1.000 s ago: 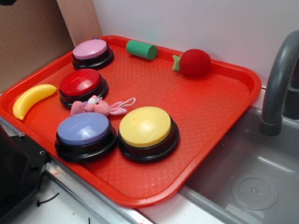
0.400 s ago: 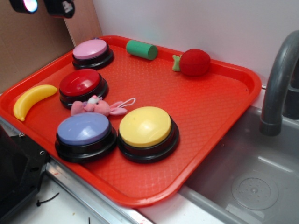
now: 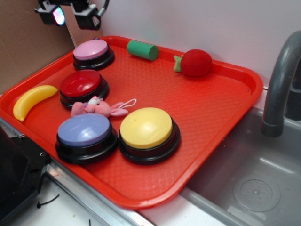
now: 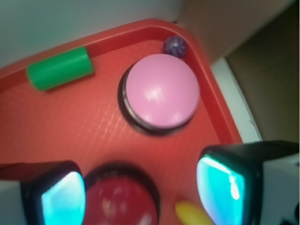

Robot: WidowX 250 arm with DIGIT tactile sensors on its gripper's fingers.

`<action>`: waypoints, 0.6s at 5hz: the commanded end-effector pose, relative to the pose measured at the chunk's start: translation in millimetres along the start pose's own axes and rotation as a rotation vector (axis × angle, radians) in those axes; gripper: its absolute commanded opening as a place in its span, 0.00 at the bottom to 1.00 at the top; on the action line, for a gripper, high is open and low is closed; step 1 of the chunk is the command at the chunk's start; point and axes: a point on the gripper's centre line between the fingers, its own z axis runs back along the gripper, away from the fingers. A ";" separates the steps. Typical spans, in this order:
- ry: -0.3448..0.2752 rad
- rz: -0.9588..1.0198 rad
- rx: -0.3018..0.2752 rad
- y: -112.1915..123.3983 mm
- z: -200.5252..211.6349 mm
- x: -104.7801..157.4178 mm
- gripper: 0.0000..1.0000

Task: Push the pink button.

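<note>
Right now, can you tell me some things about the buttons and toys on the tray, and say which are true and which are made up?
1. The claw is pressing the pink button. False: it hangs above it, not touching.
2. The bunny lies between the red button and the blue button. True.
3. The green cylinder stands on top of the yellow button. False: it lies on the tray near the back rim.
4. The claw is open. True.
5. The banana is in the sink. False: it is on the tray.

Red tray (image 3: 221,108), four dome buttons including pink button (image 3: 91,50), banana (image 3: 32,100), plush bunny (image 3: 99,108), green cylinder (image 3: 142,50), strawberry (image 3: 195,63)
</note>
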 end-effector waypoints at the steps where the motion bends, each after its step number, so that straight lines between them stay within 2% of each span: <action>1: -0.042 0.045 0.058 17.1 -16.3 36.6 1.00; 2: -0.043 0.082 0.052 36.6 -24.1 42.9 1.00; 3: -0.047 0.084 0.049 43.0 -35.8 46.7 1.00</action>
